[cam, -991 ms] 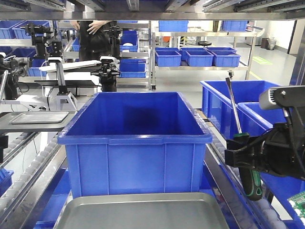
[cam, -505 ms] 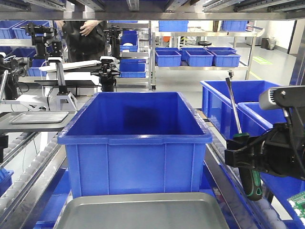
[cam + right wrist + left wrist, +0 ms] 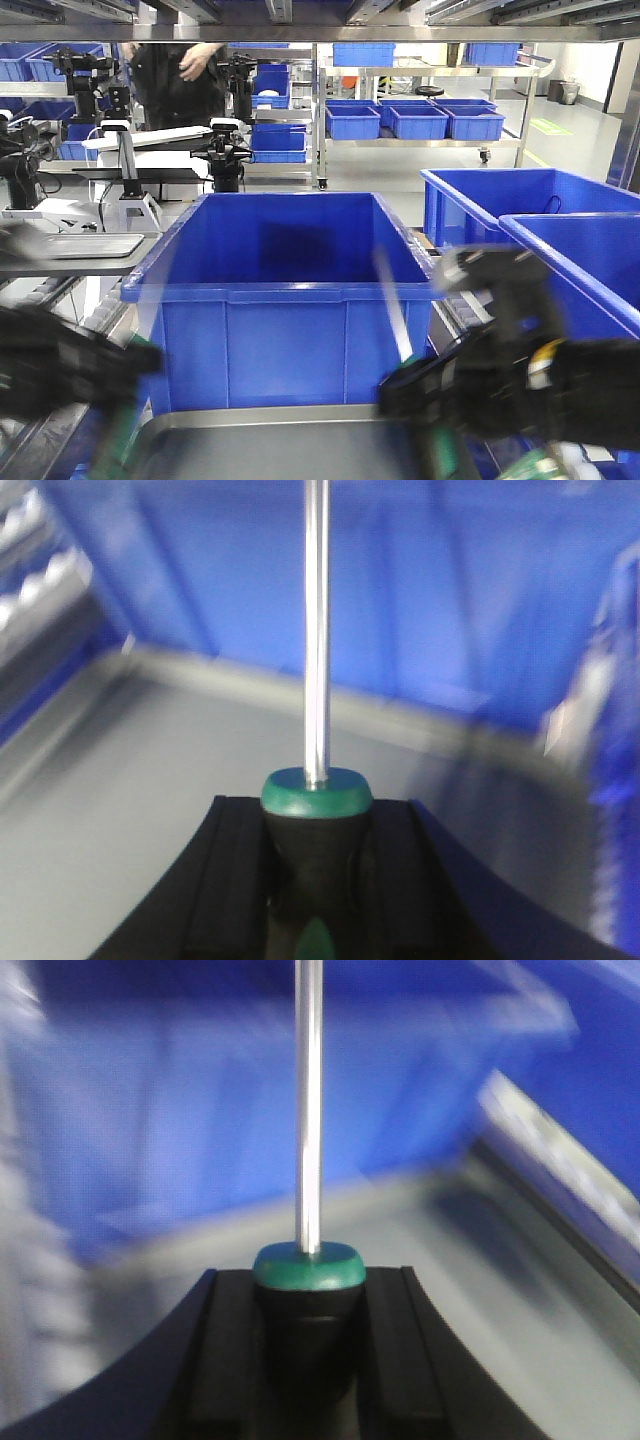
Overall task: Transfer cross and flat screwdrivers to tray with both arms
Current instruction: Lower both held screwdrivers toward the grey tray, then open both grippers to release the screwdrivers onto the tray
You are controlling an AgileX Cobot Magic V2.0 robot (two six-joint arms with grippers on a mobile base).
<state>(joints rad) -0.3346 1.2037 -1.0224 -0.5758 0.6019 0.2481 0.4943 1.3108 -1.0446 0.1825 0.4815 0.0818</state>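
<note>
Two screwdrivers observed, one per arm. The left claw [image 3: 305, 1360], matte black with flat inner faces, is pinched on the left screwdriver [image 3: 308, 1140]: a polished round steel shaft rising from a domed green collar on a chunky black handle. The right claw [image 3: 315, 880] is pinched on the right screwdriver [image 3: 316, 680] of the same build, with a green accent low on the handle. One tray [image 3: 150, 810], smooth silver-grey metal with a raised rim, lies below both tools in the wrist views. In the front view both arms are motion-blurred over the tray [image 3: 300, 440]. One deep blue plastic bin [image 3: 285, 300], ribbed and glossy, stands just behind it.
</note>
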